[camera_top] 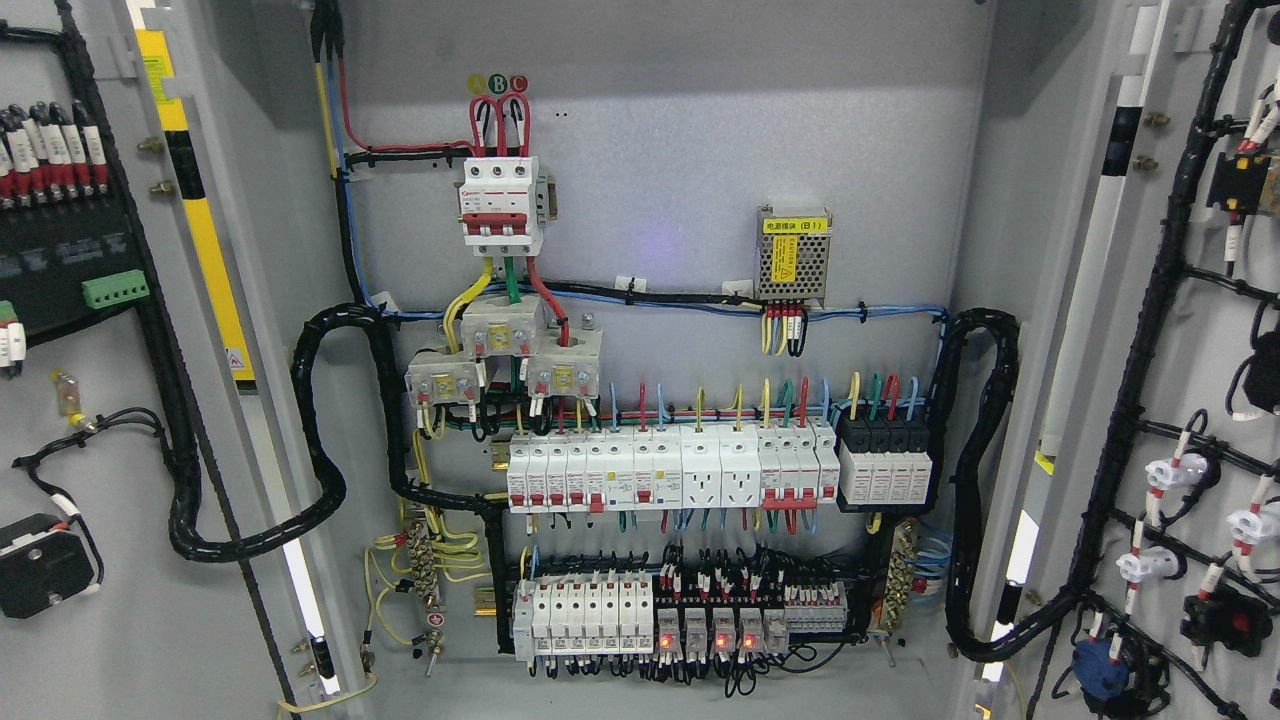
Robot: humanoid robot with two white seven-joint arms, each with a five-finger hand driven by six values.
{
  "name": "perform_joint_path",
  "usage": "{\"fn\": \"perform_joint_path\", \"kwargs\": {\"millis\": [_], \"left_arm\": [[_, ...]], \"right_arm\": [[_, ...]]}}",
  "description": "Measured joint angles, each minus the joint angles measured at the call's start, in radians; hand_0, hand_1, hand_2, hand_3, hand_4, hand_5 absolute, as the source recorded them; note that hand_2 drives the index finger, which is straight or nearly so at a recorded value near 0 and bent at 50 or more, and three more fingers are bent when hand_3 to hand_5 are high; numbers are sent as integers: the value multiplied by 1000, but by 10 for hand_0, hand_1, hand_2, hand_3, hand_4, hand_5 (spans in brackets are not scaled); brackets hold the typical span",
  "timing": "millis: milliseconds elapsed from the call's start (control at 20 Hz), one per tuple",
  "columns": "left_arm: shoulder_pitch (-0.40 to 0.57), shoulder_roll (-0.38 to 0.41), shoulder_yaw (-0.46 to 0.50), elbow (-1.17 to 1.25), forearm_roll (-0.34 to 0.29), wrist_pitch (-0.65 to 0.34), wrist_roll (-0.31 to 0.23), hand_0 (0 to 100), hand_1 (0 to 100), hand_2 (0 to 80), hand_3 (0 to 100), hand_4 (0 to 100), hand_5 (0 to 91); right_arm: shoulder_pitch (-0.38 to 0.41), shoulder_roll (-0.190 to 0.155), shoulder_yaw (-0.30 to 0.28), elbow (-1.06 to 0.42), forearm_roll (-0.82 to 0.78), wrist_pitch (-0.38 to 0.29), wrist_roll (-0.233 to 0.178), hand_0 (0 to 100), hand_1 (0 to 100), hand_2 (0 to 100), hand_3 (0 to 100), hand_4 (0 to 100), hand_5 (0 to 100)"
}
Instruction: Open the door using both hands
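You are looking straight into an electrical cabinet whose two doors already stand swung wide: the left door (120, 400) fills the picture's left edge with its inner face toward you, and the right door (1190, 400) does the same at the right edge, each carrying its own black wiring loom. Between them the back panel (650, 150) is fully exposed, with the main breaker (500, 205) at the top, a small power supply (793, 255) to its right, a row of white breakers (670, 470) across the middle and a lower row of relays (710, 630) showing red lamps. Judging from how the doors lie, the opening step looks finished, or very nearly so; nothing is left blocking the interior. Neither of your hands nor any part of an arm shows in the head view, so you cannot tell their pose, and you cannot tell whether the fingers are loose, curled or gripping anything. If any move remains, it likely calls only for keeping both arms clear of the door edges and the looms draped along the hinges, and confirming the doors rest open on their own.
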Motion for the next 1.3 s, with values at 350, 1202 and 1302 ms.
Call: {"fn": "perform_joint_path", "kwargs": {"millis": [350,1202,1302], "left_arm": [[-63,-18,-158,253,-52,94,310,280,137,0,0,0,0],[-114,-49,-415,477,-75,208,414,314,123,0,0,0,0],[-118,-50,-432,487,-75,208,418,316,122,0,0,0,0]], "right_arm": [[-53,36,11,171,24,302,-51,215,61,0,0,0,0],[-122,29,-5,319,146,388,-176,216,61,0,0,0,0],[-126,28,-10,326,148,387,-180,215,61,0,0,0,0]]}}
